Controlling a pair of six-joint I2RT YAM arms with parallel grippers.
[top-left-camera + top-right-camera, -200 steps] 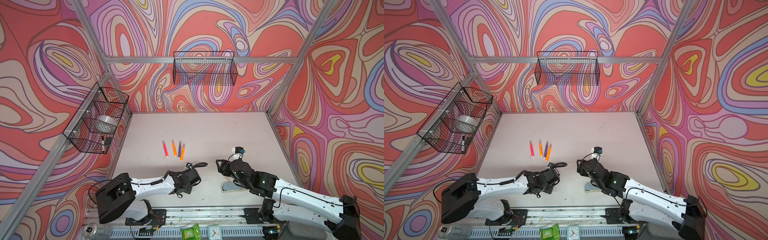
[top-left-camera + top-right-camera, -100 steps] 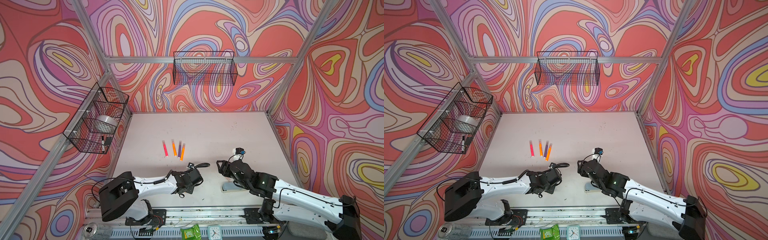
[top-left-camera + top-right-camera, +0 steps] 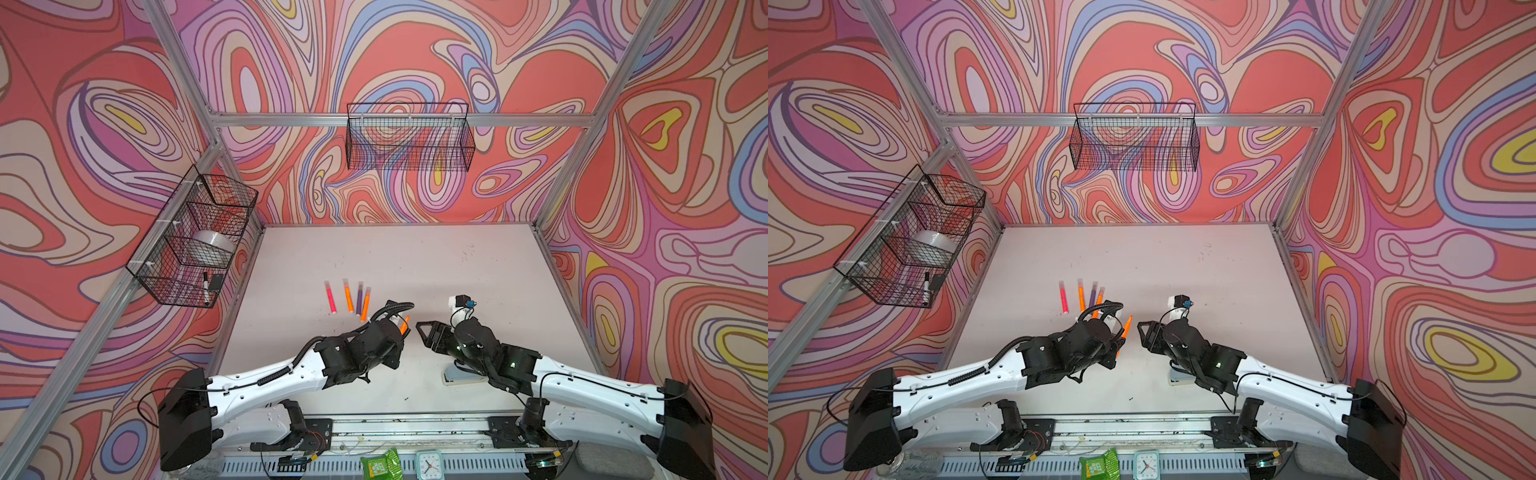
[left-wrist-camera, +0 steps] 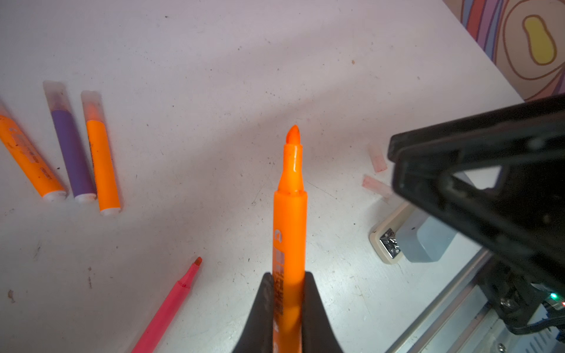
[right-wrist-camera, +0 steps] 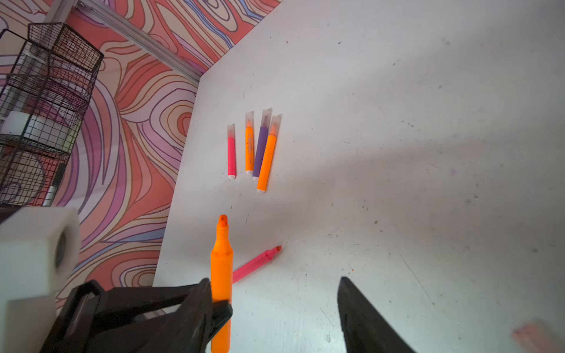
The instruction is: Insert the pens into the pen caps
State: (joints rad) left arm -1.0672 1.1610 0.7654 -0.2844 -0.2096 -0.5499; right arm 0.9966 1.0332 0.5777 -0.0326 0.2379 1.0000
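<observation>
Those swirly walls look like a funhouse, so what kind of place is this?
Probably a robot practice booth: a left arm and right arm mounted at a white table, a metal frame holding the patterned walls, and pens laid out.

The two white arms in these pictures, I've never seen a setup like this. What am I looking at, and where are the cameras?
They are two robot arms, left arm and right arm, at a white table. Two pictures look down from overhead, almost identical; the other two come from cameras on each arm's wrist. On the table lie four capped pens, an uncapped pink pen, two loose caps and a stapler. The left arm's jaws are shut on an orange pen with its tip bare. The right arm's jaws stand open, empty.
</observation>
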